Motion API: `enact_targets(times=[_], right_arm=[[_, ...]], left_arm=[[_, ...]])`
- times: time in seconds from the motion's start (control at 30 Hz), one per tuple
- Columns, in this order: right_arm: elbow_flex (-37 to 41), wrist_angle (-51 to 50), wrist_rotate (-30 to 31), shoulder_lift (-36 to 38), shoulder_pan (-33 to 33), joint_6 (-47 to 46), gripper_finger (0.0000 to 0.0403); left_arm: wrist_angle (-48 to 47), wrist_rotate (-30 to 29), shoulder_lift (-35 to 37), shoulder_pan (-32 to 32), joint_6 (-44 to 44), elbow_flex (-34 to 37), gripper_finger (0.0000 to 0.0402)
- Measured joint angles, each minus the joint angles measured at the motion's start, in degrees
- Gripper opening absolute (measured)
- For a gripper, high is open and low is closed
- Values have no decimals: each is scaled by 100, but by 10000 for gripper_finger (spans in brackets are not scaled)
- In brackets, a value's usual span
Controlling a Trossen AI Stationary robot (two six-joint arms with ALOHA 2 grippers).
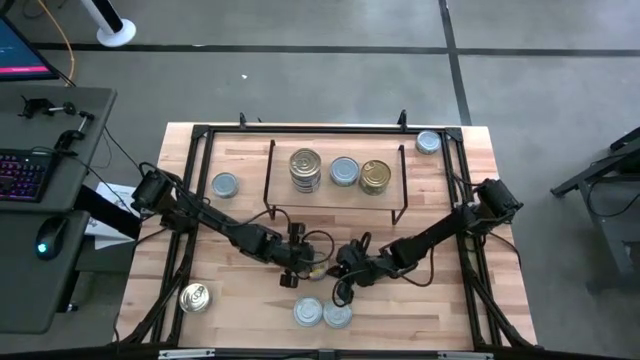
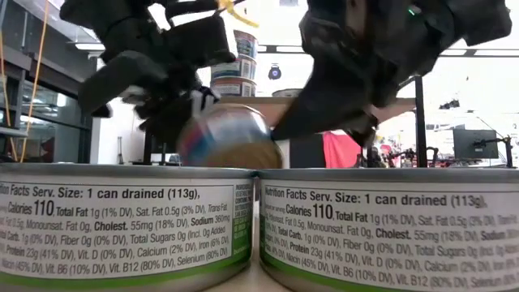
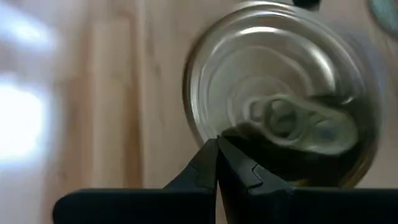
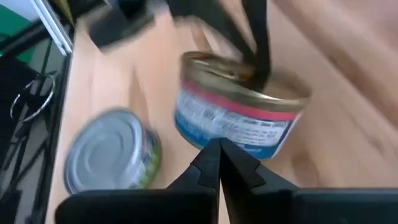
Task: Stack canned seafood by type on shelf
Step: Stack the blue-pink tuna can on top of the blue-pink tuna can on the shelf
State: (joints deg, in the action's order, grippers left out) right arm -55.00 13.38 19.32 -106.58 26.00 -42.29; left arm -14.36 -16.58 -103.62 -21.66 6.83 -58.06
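Note:
A tin [image 1: 318, 268] with a blue and red label and a pull-tab lid sits between my two grippers on the tabletop, in front of the shelf [image 1: 335, 198]. In the low view the tin [image 2: 229, 138] looks tipped. My left gripper [image 1: 303, 263] is shut at its left side. My right gripper [image 1: 345, 266] is shut at its right side. The shelf holds a stack of gold-lidded tins [image 1: 306, 170], a pale blue-silver tin [image 1: 344, 171] and a gold tin [image 1: 376, 176]. My left gripper [image 3: 216, 144] meets the rim of the tin's pull-tab lid [image 3: 208, 127] with its shut fingertips, slanting down from the table's left. In the right wrist view its fingers [image 4: 258, 56] come down on the lid's edge. My right gripper [image 4: 217, 144] has its shut tips at the tin's labelled side wall [image 4: 219, 127], slanting down from the table's right; whether they touch, I cannot tell.
Two green-labelled tins [image 1: 309, 313] [image 1: 338, 315] stand side by side at the near edge, filling the low view [image 2: 126, 223] [image 2: 389, 227]. Loose tins lie at the near left [image 1: 194, 297], left of the shelf [image 1: 226, 184] and at the far right corner [image 1: 428, 142].

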Motion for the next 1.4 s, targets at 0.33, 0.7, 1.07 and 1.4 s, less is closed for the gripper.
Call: enact_targets(times=[0.33, 0.7, 1.07, 1.4], right_arm=[[-410, -150, 62, -6, -92, 649, 0], [-1928, -1694, -1728, 262, -309, 1881, 10], [-4977, -6461, -2541, -930, -750, 4751, 220], [-6579, -7212, -1685, -2245, -710, 7075, 337]], left_arm=[[-190, 121, -37, -133, 143, 29, 0], [-1788, -578, 1422, -401, 1601, 411, 0], [-715, -2036, 3120, -2185, 4915, 1521, 0], [910, -3107, 3875, -3131, 4758, 1515, 0]])
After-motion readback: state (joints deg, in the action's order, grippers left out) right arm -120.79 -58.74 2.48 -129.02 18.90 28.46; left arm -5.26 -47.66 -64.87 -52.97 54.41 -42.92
